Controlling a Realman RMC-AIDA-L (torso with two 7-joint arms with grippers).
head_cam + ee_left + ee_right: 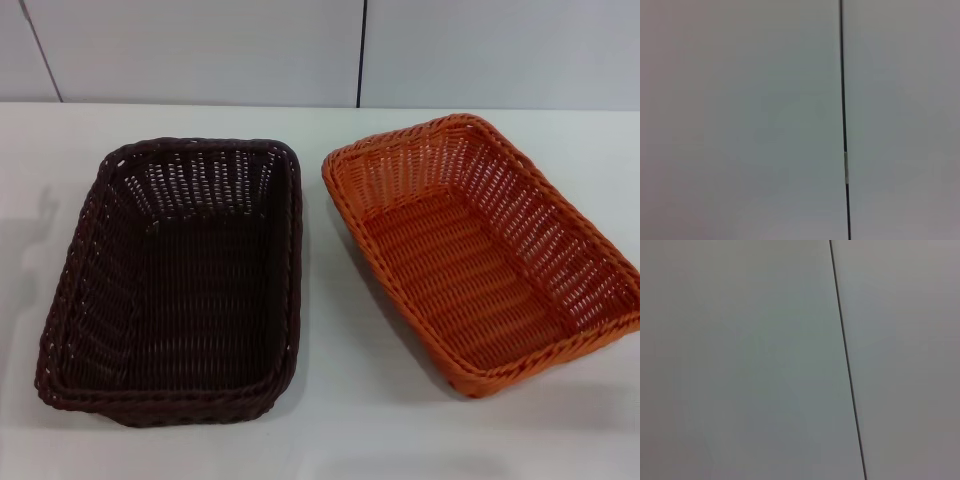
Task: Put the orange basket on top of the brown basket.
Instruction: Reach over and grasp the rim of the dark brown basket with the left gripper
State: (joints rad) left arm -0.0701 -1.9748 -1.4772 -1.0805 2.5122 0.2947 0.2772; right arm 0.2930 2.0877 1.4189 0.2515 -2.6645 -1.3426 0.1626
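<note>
Neither gripper nor any arm appears in the head view, and both wrist views show only a plain pale panel point(740, 120) crossed by a thin dark seam point(843, 100), so I cannot see how the fingers stand.

The orange basket point(480, 250) sits on the white table point(330, 420), on the robot's right. Its far-right rim is cut off by the picture's edge. It is a rectangular tray of woven strands, with slanted open-weave sides and a braided rim.

The brown basket point(180, 280) rests just beside it on the left, apart from it. It is very dark, which makes its floor weave hard to make out.
</note>
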